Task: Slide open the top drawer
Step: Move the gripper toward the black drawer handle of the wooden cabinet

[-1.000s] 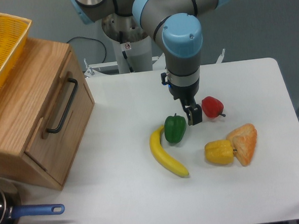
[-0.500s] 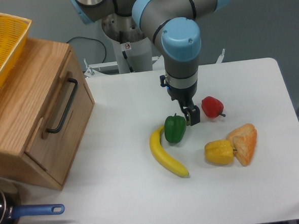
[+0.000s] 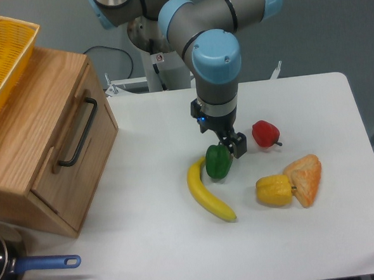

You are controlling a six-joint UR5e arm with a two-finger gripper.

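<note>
The top drawer (image 3: 93, 142) is the light-oak front panel of the wooden cabinet (image 3: 33, 117) at the left. It sits flush with the cabinet, and its long black bar handle (image 3: 77, 134) runs along the front. My gripper (image 3: 237, 147) hangs over the middle of the table, far to the right of the handle, just beside a green pepper (image 3: 218, 161). Its fingers show as two dark parts, spread open under the wrist, and nothing is seen held.
A banana (image 3: 208, 192), a red pepper (image 3: 265, 133), a yellow pepper (image 3: 274, 190) and an orange wedge (image 3: 305, 178) lie around the gripper. A yellow mesh basket (image 3: 1, 59) sits on the cabinet. A blue-handled pan (image 3: 29, 266) lies at the front left.
The arm's wrist has moved a little to the left and turned. The gripper tip stays beside the green pepper. The drawer has not moved.
</note>
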